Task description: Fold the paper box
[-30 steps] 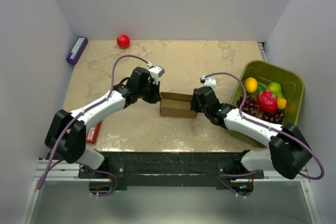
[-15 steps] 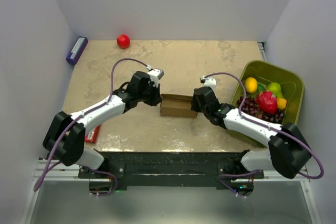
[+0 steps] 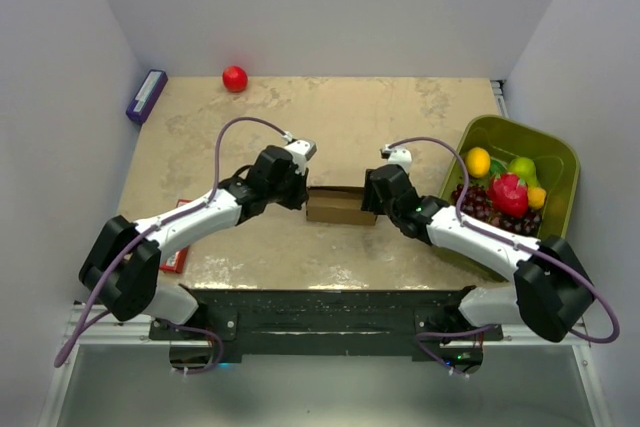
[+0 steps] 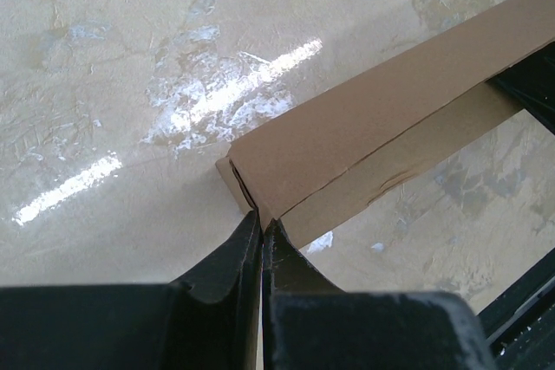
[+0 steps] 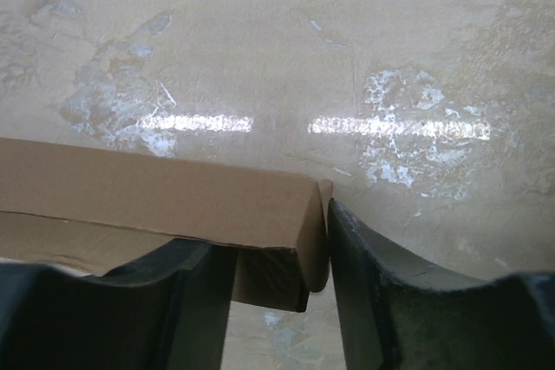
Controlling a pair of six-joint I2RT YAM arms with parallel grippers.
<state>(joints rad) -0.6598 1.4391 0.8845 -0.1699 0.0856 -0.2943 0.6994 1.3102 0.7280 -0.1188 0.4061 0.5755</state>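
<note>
Near the middle of the surface (image 3: 420,117), slightly toward 6 o'clock: the paper box (image 3: 338,205), long side running from 9 to 3 o'clock, flanked by both arms. At its 9 o'clock end, left gripper (image 4: 262,224), jaws pressed together, tips touching the end corner; thin edge of card nipped between them or not: cannot tell. At its 3 o'clock end, right gripper (image 5: 267,233), jaws apart, straddling the end corner, one jaw touching the end face, no squeeze to be seen.

Probably light, thin and springy. Plain brown card, fairly stiff across the panels, weak along the creases. Likely to pop back open once released, and to slide on the glossy surface if pushed from one end only. Best taken by the two short ends, pressing inward evenly, or pinched at a flap's free edge close to its crease. No hard squeeze on the hollow middle: likely to dent.

Against a second ago: left gripper shifted from about 10 o'clock of the box's end down to level with it and closer in. Darker strip of flap along the 12 o'clock side still showing from above, only narrower, box looking narrower and flatter. Right gripper much where it was.
</note>
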